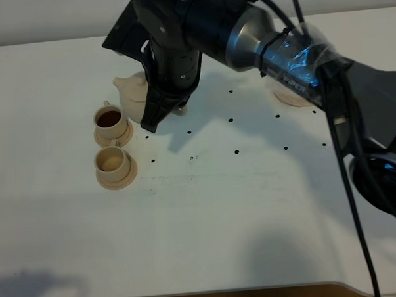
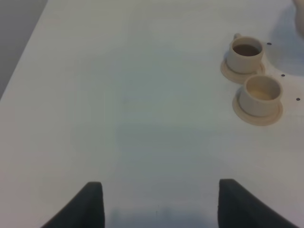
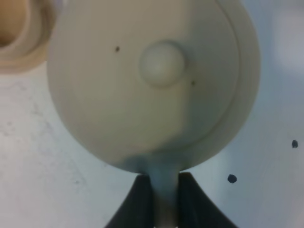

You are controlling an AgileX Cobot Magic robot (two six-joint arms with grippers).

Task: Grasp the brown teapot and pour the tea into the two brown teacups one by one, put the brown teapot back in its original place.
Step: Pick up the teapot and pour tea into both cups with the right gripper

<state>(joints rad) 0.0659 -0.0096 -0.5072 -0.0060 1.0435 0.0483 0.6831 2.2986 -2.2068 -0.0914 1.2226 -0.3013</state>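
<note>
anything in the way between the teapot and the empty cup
Only the filled teacup: it sits between the brown teapot, held by its handle in the right gripper, and the empty teacup. Nothing else visible blocks the way; passing above the filled one should probably work.

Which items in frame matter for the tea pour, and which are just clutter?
In the job: brown teapot, held by right claw; filled teacup; empty teacup; round disc, partly hidden by the arm.
Not in the job: black dots on the table; left claw, open, holding nothing.
</note>
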